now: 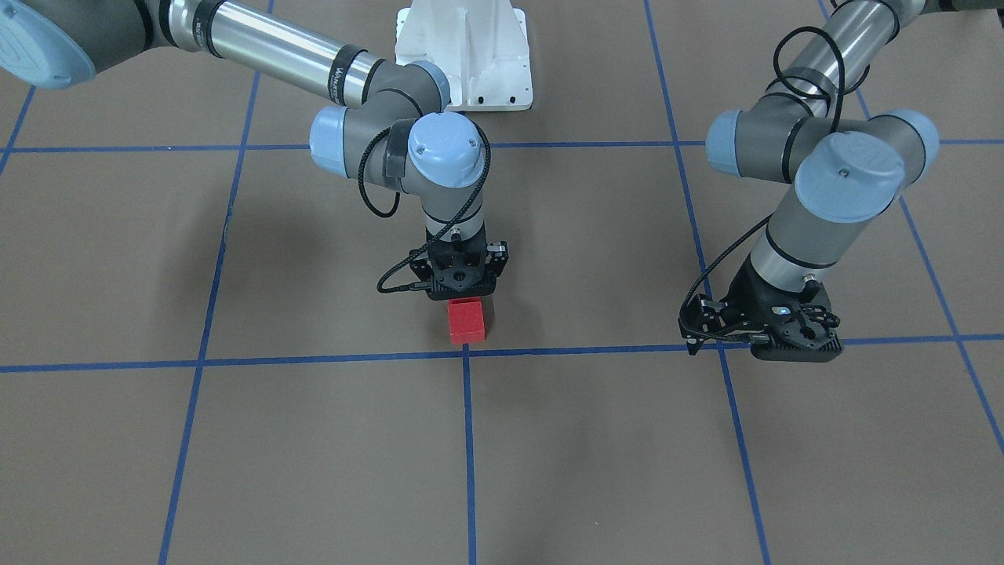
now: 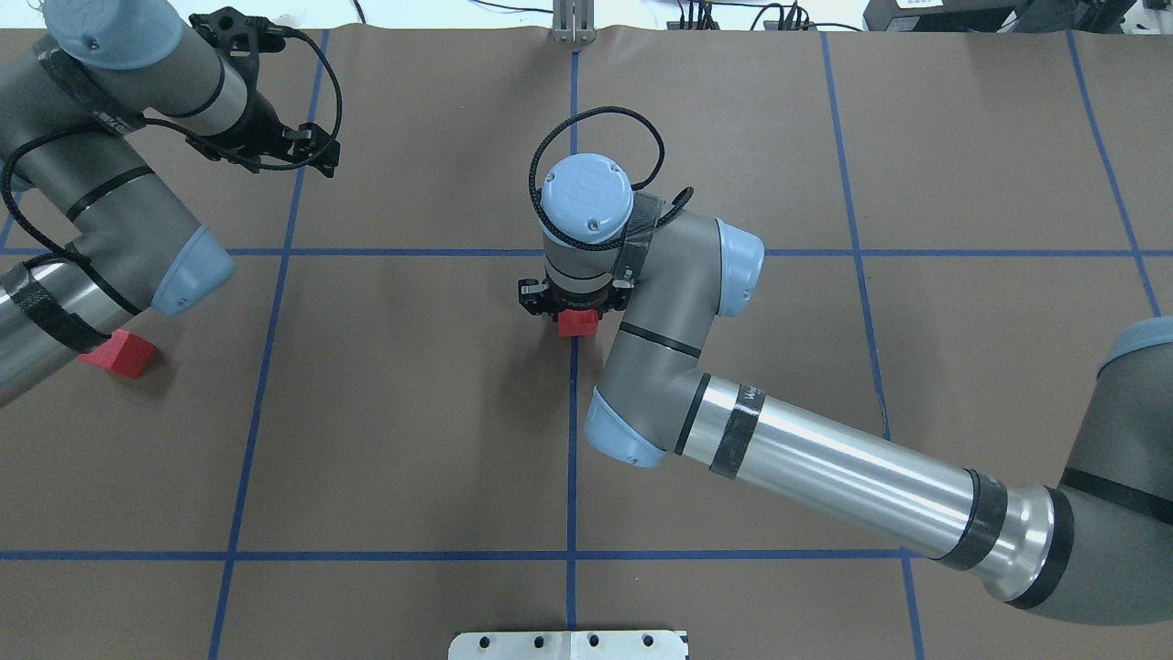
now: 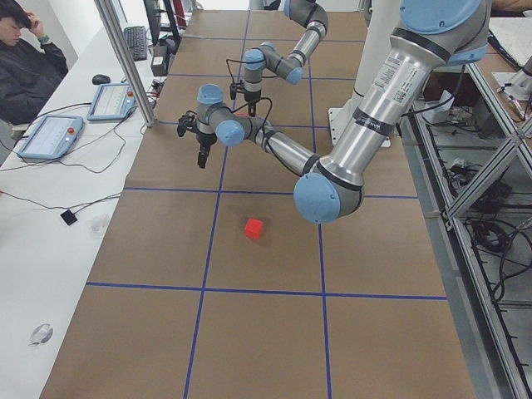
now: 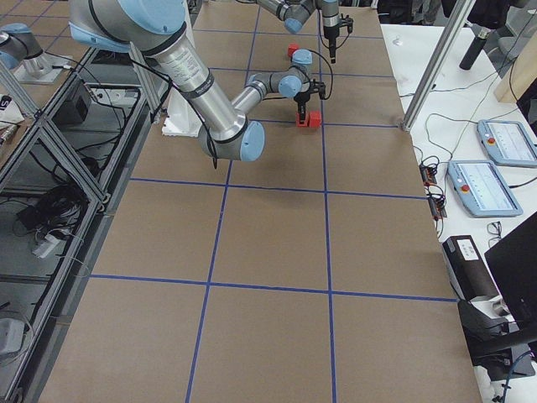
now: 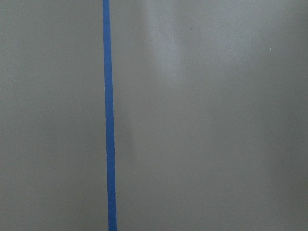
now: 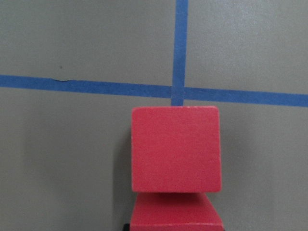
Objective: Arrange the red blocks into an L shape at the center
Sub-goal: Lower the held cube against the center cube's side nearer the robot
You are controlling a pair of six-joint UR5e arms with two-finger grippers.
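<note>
Two red blocks sit side by side next to the centre tape cross (image 6: 179, 91). One block (image 6: 175, 149) stands free and also shows in the front view (image 1: 467, 323). My right gripper (image 1: 463, 297) points straight down and is shut on the second block (image 6: 174, 211), which rests at table level against the first and also shows in the overhead view (image 2: 578, 323). The third red block (image 2: 121, 355) lies far on the left side, partly behind my left arm. My left gripper (image 2: 321, 163) hangs above bare table beyond it, open and empty.
Blue tape lines (image 5: 109, 120) divide the brown table into squares. The white robot base (image 1: 463, 63) stands behind the centre. An aluminium post (image 3: 125, 58), tablets (image 3: 50, 137) and a seated person (image 3: 25, 41) are along the far table edge.
</note>
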